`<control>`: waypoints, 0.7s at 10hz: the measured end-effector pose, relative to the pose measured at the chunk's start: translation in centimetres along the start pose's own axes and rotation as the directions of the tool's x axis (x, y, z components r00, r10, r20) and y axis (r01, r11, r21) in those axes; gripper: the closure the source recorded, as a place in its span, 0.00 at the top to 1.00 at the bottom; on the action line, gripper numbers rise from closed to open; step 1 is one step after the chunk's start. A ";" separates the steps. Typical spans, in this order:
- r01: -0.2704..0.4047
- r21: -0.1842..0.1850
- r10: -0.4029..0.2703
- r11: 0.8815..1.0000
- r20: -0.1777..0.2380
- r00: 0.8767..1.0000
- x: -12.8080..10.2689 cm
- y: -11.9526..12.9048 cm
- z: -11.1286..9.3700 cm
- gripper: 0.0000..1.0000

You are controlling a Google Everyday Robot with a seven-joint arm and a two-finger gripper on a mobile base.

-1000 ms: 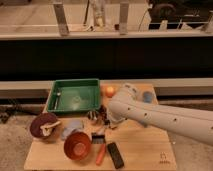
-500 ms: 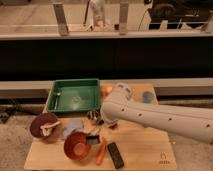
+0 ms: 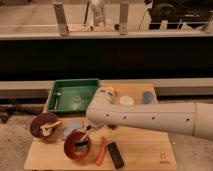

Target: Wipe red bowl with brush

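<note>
The red bowl (image 3: 76,147) stands on the wooden table (image 3: 145,152) at the front left. My gripper (image 3: 89,131) is at the end of the thick white arm (image 3: 150,119), which reaches in from the right. It hangs just above the bowl's back right rim. It is shut on the brush (image 3: 81,144), whose slim handle slants down from it. The dark head is above the bowl. Most of the gripper is hidden under the arm.
A dark maroon bowl (image 3: 42,125) with a pale utensil in it stands left of the red bowl. A green tray (image 3: 74,95) is behind. A flat black bar (image 3: 115,155) and an orange stick (image 3: 102,150) lie right of the red bowl. A blue thing (image 3: 147,97) is at the back right.
The arm has swung left, from the table's middle to the red bowl. The brush head is now over the bowl.
</note>
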 end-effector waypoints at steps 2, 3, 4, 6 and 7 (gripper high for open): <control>0.012 0.004 -0.012 1.000 0.005 1.000 -1.2 -0.3 0.6 0.00; 0.021 0.008 -0.022 1.000 0.002 1.000 -2.0 -0.5 0.8 0.00; 0.029 0.014 -0.028 0.999 -0.008 1.000 -2.4 -0.8 1.0 0.00; 0.045 0.040 -0.044 0.998 -0.035 0.998 -2.6 -1.0 1.6 0.00; 0.056 0.053 -0.054 0.997 -0.044 0.998 -2.3 -1.3 2.1 0.00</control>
